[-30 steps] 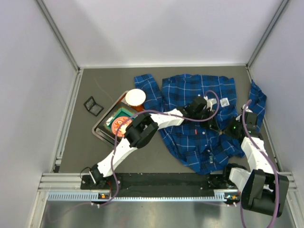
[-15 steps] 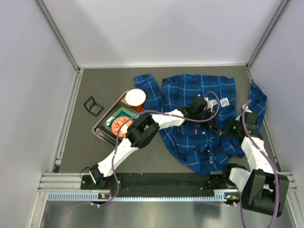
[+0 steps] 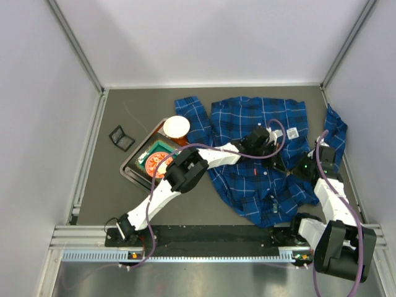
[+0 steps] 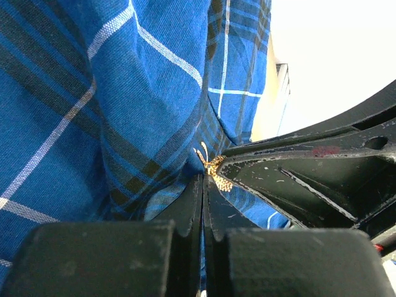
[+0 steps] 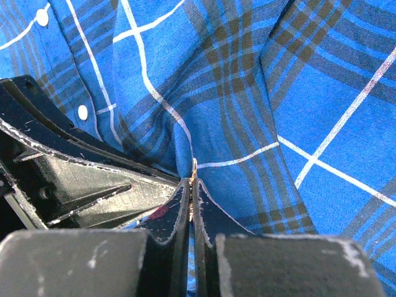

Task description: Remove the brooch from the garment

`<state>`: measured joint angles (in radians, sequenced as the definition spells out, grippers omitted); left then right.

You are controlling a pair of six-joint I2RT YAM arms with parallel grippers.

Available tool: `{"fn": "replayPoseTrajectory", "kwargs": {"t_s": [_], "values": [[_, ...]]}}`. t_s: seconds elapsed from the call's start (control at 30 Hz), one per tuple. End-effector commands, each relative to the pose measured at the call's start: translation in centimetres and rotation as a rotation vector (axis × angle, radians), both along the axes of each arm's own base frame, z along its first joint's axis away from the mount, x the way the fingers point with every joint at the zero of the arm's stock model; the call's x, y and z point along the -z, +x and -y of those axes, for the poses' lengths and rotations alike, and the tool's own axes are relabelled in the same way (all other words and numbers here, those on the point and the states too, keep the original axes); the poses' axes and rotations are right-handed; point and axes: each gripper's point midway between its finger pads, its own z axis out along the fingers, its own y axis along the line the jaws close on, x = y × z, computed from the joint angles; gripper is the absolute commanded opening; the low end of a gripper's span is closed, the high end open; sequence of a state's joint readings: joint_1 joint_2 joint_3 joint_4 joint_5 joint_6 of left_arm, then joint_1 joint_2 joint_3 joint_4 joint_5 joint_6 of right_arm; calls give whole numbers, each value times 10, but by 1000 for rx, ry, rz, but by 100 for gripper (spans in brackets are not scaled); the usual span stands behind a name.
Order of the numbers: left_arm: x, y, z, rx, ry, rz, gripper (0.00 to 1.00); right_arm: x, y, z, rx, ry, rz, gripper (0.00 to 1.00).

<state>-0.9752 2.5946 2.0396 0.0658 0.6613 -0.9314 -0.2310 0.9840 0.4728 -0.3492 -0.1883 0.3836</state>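
The blue plaid garment (image 3: 253, 117) lies spread at the right middle of the table. Both grippers meet over its middle. My left gripper (image 3: 278, 162) is shut on a fold of the garment (image 4: 124, 105), its tips (image 4: 203, 179) right beside the brooch (image 4: 215, 169), a tiny pale gold pin. My right gripper (image 3: 289, 168) is shut on the brooch (image 5: 194, 167), whose gold edge sticks out above its tips (image 5: 191, 183). The cloth (image 5: 260, 93) is bunched up around the pin. The brooch is hidden by the grippers in the top view.
A metal tray (image 3: 131, 162) left of the garment holds a white bowl (image 3: 176, 126) and coloured packets (image 3: 158, 158). A small black mesh object (image 3: 121, 138) lies further left. A white label (image 3: 293, 132) sits on the shirt. White shirt buttons (image 5: 42, 17) show near my right gripper.
Almost nothing: both grippers stay shut at the same spot on the shirt; the left arm's elbow has shifted very slightly.
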Motion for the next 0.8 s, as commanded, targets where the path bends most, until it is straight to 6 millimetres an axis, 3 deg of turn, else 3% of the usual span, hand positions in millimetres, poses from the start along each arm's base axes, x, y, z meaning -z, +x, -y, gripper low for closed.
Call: {"fn": "replayPoseTrajectory", "kwargs": {"t_s": [0.0, 0.27, 0.37, 0.57, 0.7, 0.77], "values": [[-26, -9, 11, 48, -120, 5, 0, -15, 14, -3, -1, 25, 52, 0], [-17, -13, 12, 48, -112, -77, 0, 10, 7, -3, 43, 60, -50, 0], [7, -10, 10, 25, -33, -88, 0, 19, 2, -4, 83, 85, -97, 0], [31, -4, 2, 1, 89, -10, 0, 24, -5, 2, 143, 74, -128, 0], [14, -1, 1, 6, 72, 18, 1, 16, -1, 2, 136, 69, -85, 0], [1, 2, 2, 0, 55, 24, 10, 10, 1, 3, 116, 54, -58, 0]]}}
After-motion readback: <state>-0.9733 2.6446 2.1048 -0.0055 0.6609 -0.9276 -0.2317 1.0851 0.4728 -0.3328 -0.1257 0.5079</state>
